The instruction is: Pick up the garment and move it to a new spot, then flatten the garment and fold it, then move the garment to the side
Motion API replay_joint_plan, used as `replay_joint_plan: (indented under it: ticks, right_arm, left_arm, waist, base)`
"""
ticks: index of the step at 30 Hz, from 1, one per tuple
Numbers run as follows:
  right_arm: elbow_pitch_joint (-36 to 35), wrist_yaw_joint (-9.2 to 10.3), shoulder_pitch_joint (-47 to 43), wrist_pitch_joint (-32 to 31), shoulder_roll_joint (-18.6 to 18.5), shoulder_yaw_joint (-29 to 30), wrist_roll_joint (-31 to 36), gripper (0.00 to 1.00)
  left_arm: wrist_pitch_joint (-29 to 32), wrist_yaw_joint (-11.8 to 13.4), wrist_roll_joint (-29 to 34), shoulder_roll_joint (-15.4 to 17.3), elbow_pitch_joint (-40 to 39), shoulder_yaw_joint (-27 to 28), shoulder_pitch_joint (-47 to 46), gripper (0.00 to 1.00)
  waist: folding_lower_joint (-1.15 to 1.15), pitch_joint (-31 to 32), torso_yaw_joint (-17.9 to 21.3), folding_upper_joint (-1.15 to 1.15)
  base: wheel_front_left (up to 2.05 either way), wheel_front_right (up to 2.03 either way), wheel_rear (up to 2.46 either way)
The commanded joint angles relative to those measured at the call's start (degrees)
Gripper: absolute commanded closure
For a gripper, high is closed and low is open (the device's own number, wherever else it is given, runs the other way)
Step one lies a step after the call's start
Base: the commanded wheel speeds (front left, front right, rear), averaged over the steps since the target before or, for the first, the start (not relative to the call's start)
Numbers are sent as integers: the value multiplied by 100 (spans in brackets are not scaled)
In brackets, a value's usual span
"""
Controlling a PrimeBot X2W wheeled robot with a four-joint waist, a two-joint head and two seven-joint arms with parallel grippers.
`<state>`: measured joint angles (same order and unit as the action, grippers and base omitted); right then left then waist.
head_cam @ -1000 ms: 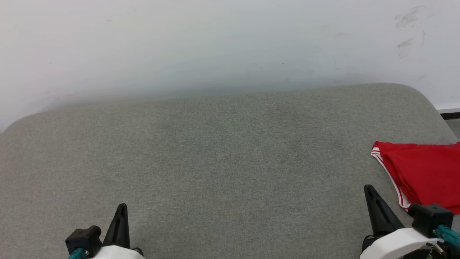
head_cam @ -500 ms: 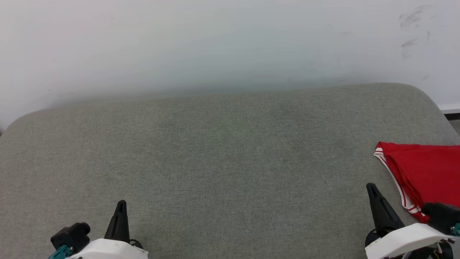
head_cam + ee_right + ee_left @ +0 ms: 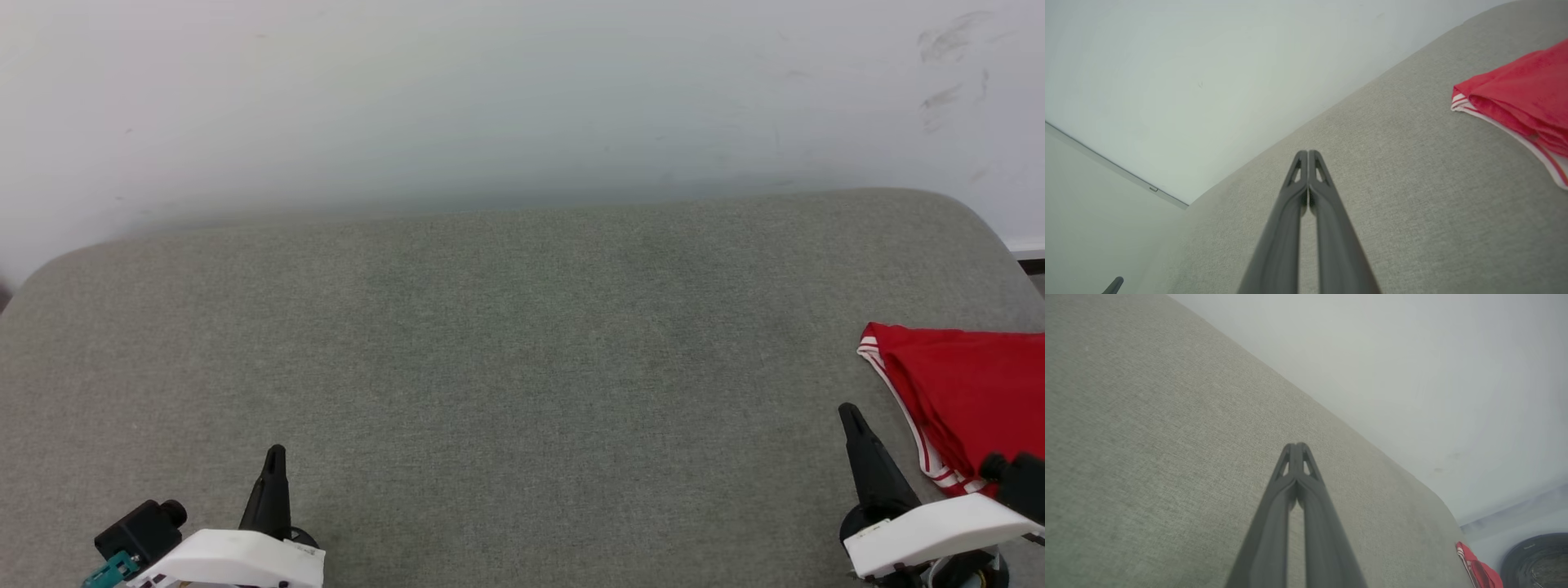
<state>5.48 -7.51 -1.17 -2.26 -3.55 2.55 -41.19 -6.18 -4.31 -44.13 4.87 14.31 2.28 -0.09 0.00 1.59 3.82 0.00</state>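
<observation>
one garment [image 3: 967, 392], red with a red-white striped trim, lies on the grey upholstered surface [image 3: 506, 367]. it sits at that surface's right end, partly cut off by the head view's right edge. it looks layered or bunched rather than spread flat. no print is visible.

key relation: the garment lies to the right of the right tool [image 3: 851, 412], with its near part just beside the fingers and the rest a little ahead of the tips. it is not touching the fingers as far as the frames show. the right wrist view agrees, with the garment up and to the right of the tips and apart from them. the visible striped edge runs diagonally, from a far corner nearest the right tool's tip back toward that tool's wrist. the full long axis cannot be told, since the rest is out of frame.

the left tool [image 3: 275, 456] is well apart from the garment, with the whole bare middle of the surface between them. so the right arm is clearly nearer, and any reach for the garment likely falls to it, with a swing to its right.

both tools are pinched closed, fingers pressed together, holding nothing, and pointing toward the pale wall [image 3: 490, 98].

counts: one garment, two tools, one upholstered surface.
</observation>
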Motion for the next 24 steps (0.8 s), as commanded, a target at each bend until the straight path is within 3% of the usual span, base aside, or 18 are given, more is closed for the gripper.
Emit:
replay_joint_plan:
  ticks: [1,24]
  right_arm:
    - [-21,1,170,-26,-1,26,-269,100]
    - [289,1,390,-160,15,147,-2005,100]
  left_arm:
    - [54,-39,-238,8,-78,39,-166,100]
    - [495,-140,-1865,-67,-66,181,-343,100]
  waist:
    - [0,-4,-9,0]
    - [0,-51,-110,0]
  base:
    - [0,0,0]
    - [0,0,0]
